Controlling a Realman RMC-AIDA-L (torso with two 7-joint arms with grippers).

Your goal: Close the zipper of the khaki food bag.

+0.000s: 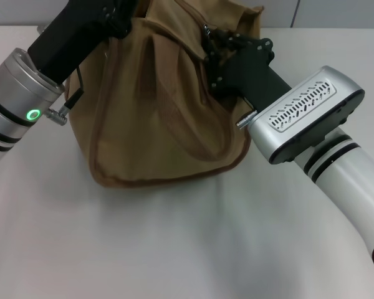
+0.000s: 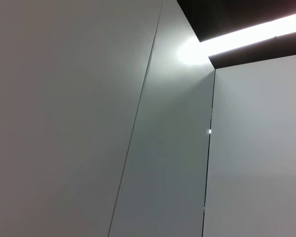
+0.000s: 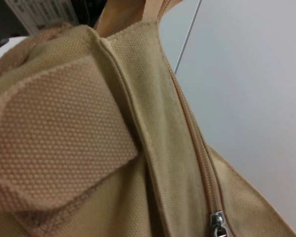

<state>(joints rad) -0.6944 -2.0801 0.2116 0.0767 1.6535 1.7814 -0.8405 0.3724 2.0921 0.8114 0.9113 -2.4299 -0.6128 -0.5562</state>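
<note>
The khaki food bag stands on the white table at the back middle, its looped handle hanging down the front. The zipper runs along the bag's top. My left gripper is at the bag's top left corner. My right gripper is against the top right edge, right by the zipper. In the right wrist view the zipper appears close up with its silver slider, beside a woven handle strap. The left wrist view holds only wall panels and a bright strip light under a dark ceiling.
The white table stretches in front of the bag. My right arm's silver forearm crosses the right side. A cable hangs beside the left wrist ring against the bag's left side.
</note>
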